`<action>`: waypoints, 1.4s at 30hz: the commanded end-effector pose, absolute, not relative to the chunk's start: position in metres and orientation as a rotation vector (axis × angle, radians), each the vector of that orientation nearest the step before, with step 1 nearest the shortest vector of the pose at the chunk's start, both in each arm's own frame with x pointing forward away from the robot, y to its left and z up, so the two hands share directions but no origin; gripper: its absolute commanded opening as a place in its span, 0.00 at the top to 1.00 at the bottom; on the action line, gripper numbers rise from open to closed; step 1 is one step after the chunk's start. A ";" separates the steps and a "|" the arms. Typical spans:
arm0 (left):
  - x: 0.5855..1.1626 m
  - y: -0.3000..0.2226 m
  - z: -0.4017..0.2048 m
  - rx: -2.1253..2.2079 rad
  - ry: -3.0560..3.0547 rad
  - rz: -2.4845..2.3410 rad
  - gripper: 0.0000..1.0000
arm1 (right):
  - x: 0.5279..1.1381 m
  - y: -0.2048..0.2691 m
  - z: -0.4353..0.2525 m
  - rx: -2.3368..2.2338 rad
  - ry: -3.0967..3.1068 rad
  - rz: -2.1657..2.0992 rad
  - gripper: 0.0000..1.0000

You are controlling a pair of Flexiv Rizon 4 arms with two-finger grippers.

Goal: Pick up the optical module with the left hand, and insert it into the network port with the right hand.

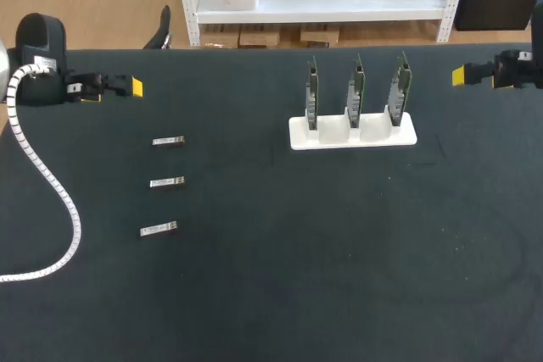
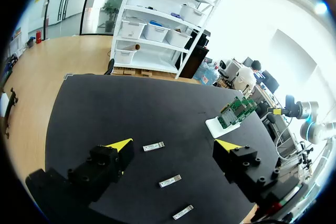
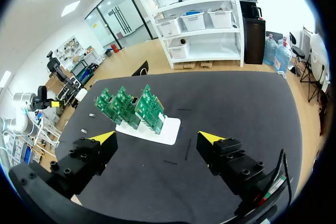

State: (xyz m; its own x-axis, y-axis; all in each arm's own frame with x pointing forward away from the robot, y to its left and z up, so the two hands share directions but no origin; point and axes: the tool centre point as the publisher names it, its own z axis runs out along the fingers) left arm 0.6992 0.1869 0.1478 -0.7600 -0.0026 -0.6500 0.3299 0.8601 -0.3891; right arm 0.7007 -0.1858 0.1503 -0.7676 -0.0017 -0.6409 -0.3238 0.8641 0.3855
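optical modules [image 2: 170,181] lie in a row on the black table [image 2: 105,108] ahead of the left gripper [image 2: 175,144], whose fingers are spread wide and hold nothing. the right gripper [image 3: 157,136] is equally wide and empty, with green network cards [image 3: 131,106] upright in a white holder [image 3: 170,129] ahead of it.

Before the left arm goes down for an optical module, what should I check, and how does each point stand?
1. Left gripper open, empty: ok.
2. Three optical modules lie apart, uncovered, on the table: ok.
3. Left gripper over a module: not ok, off to their side.
4. Right gripper open, empty, far from the modules: ok.
5. Circuit cards upright in white holder: ok.
6. Network port free: cannot tell.
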 end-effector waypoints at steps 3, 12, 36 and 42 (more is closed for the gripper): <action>0.700 0.185 0.149 0.232 2.371 -0.639 0.00 | 0.700 -0.185 0.151 -0.231 2.376 0.634 0.00; 0.700 0.185 0.149 0.232 2.371 -0.639 0.00 | 0.700 -0.185 0.151 -0.231 2.376 0.634 0.00; 0.705 0.194 0.154 0.421 2.302 -0.540 0.00 | 0.700 -0.185 0.151 -0.231 2.376 0.634 0.00; 0.719 0.196 0.140 0.861 2.301 -0.282 0.00 | 0.700 -0.185 0.151 -0.231 2.376 0.634 0.00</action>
State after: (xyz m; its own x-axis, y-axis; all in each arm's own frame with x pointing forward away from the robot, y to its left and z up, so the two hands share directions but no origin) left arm 0.7045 0.1999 0.1440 -0.6244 0.2825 -0.7282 0.5382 0.8313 -0.1389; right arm 0.7007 -0.1859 0.1503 -0.7676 -0.0017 -0.6409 -0.3237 0.8641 0.3855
